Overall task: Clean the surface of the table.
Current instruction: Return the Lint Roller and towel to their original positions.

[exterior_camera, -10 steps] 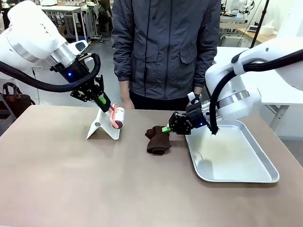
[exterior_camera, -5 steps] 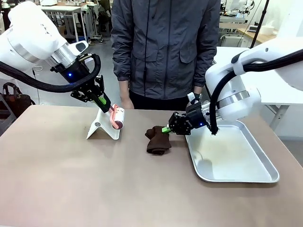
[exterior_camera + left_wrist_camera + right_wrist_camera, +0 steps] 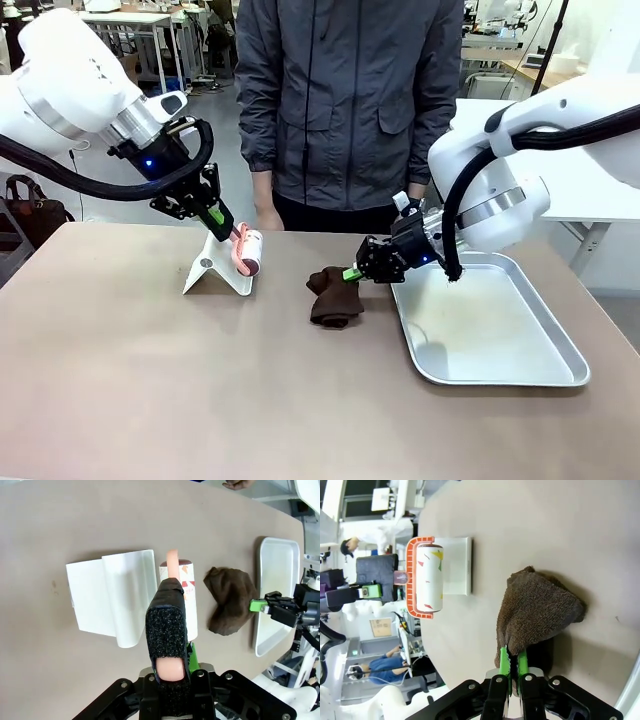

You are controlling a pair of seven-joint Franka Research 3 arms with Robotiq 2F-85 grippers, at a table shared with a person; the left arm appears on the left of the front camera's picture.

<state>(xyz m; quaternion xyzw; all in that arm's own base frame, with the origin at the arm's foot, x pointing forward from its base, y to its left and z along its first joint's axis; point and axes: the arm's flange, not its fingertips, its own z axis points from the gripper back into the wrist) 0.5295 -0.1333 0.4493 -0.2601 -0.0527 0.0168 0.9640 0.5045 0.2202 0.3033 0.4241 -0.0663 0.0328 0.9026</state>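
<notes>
Our right fingers [image 3: 351,273] pinch a soft, limp brown cloth [image 3: 333,296] by its edge on the stiff, smooth tabletop [image 3: 200,380]; our left fingers [image 3: 232,232] clamp a lint roller [image 3: 248,252] by its handle.

right gripper [image 3: 352,273] and brown cloth [image 3: 334,295] staying in place

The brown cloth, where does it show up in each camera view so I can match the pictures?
Front view: the brown cloth lies mid-table, just left of the silver tray, its right edge pinched by the right hand.
Left wrist view: right of centre, between the lint roller and the tray.
Right wrist view: centre-right, directly above that hand's own green fingertips.
Shared landmark: the lint roller.
</notes>
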